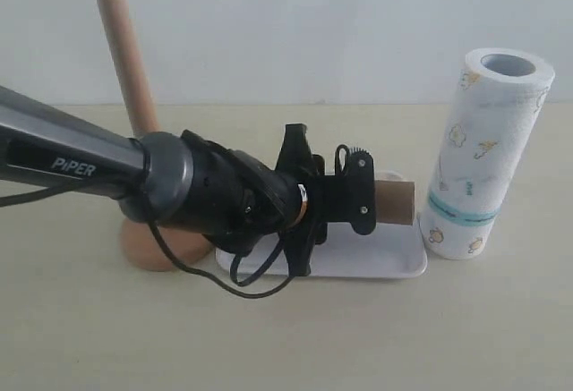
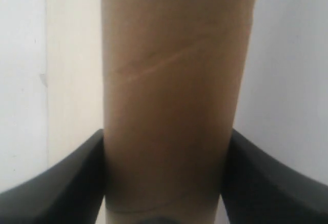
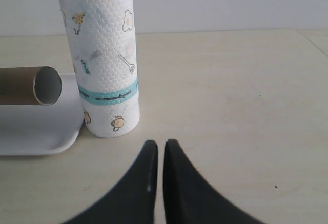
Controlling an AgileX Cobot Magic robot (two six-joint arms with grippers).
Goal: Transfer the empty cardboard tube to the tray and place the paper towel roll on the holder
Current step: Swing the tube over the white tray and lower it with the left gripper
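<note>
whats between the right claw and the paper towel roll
Only bare table. The right wrist view shows open tabletop from the right claw to the paper towel roll; the tray lies beside that stretch, not in it.

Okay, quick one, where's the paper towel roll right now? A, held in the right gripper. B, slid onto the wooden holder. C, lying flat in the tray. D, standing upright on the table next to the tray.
D: the paper towel roll stands upright on the table next to the tray, and the holder has a bare pole.
</note>
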